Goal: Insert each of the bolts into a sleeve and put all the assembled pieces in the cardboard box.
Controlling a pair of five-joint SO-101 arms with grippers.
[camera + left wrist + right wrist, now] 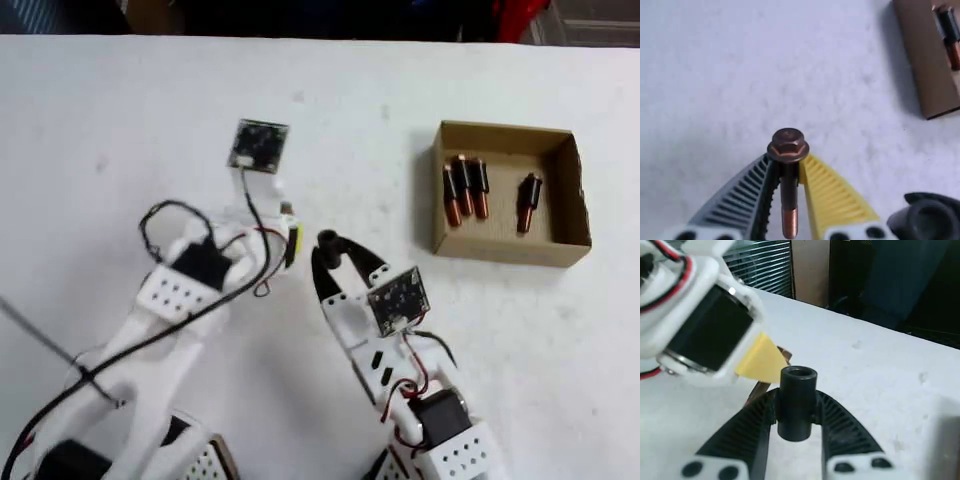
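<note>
Our left pincer point(788, 165) was clamped on a copper bolt point(788, 146) and our right pincer point(796, 412) on a black sleeve point(798, 385), close together near the cardboard box point(505, 247), and we judged that slight misalignment could jam the bolt on the sleeve's rim or knock it loose.

Wore white printed shells on both arms: left arm point(165, 310) at eight o'clock of the table, right arm point(450, 445) at five o'clock. Carried square dark camera boards point(260, 145) at the wrists, black motor blocks and dotted hole grids. Trailed a looping black cable point(160, 207) on the left, red and black wires point(408, 385) on the right. Ended in ribbed fingers: left gripper point(788, 157) grey-black and yellow, right gripper point(797, 399) all black, with screw holes in white bases.
</note>
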